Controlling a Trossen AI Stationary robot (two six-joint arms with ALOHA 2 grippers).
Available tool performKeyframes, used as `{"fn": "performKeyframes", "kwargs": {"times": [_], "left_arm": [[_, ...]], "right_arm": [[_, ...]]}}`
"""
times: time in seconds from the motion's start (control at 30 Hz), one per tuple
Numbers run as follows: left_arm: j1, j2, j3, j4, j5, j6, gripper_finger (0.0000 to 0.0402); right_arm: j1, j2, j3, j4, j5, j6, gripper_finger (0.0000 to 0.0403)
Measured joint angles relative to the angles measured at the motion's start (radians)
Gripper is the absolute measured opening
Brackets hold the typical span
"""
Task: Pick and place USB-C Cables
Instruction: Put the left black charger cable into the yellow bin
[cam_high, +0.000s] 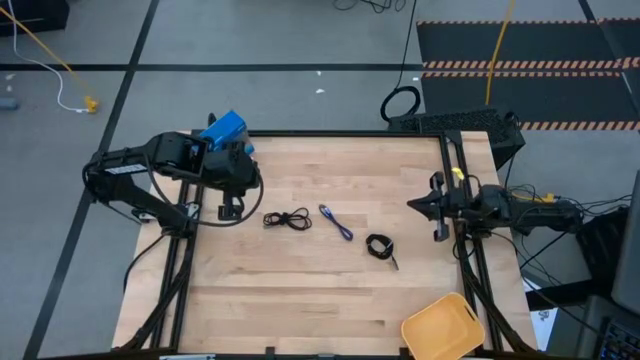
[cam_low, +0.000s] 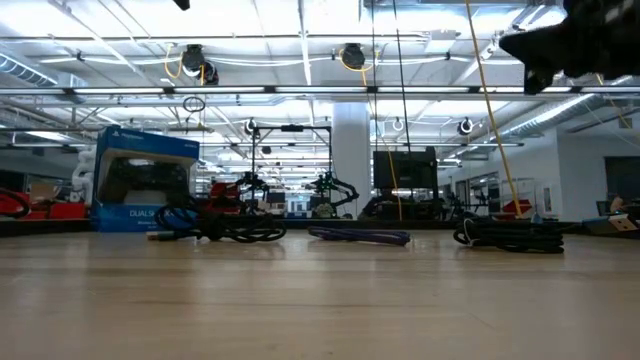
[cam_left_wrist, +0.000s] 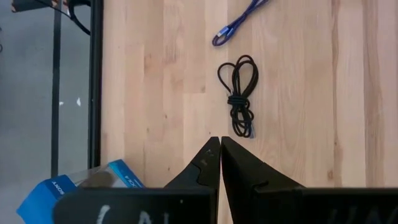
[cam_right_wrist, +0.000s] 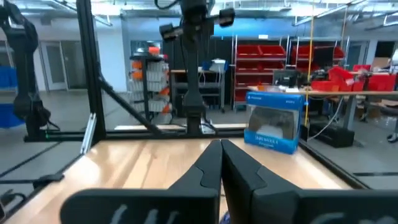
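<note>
I'm starting the pick: my left tool (cam_left_wrist: 220, 144), closed, hangs near the table's (cam_high: 300, 300) left edge; it must open over the bundled black cable (cam_left_wrist: 239, 93) (right tool (cam_high: 437, 207) closed, moving).

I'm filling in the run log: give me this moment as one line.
stage: before pick | left gripper: shut, empty, near black cable | right gripper: shut, empty, table's right edge | cables on table: three

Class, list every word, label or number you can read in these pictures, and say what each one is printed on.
"DUALS": on the blue box, lower front, low view; the word runs on behind a black cable.
Other print on the box: too blurred to read.
Nothing else carries readable text.
</note>
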Motion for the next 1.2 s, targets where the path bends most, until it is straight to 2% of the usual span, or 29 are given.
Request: {"fn": "performKeyframes", "kwargs": {"times": [0.27, 0.7, 0.9, 1.07, 1.2], "left_arm": [[0.000, 0.000, 0.000, 0.000, 0.000, -0.002, 0.0019], [0.000, 0.000, 0.000, 0.001, 0.000, -0.003, 0.0019], [0.000, 0.000, 0.000, 0.006, 0.000, -0.005, 0.0019], [0.000, 0.000, 0.000, 0.006, -0.001, -0.005, 0.0019], [0.000, 0.000, 0.000, 0.019, 0.000, -0.005, 0.0019]], "right_arm": [[0.000, 0.196, 0.265, -0.149, 0.000, 0.019, 0.0000], [0.000, 0.599, 0.831, -0.552, 0.000, 0.032, 0.0000], [0.000, 0.765, 1.066, -0.751, 0.005, 0.091, 0.0000], [0.000, 0.868, 1.199, -0.885, 0.006, 0.150, 0.0000], [0.000, 0.923, 1.235, -0.962, 0.006, 0.204, 0.0000]]}}
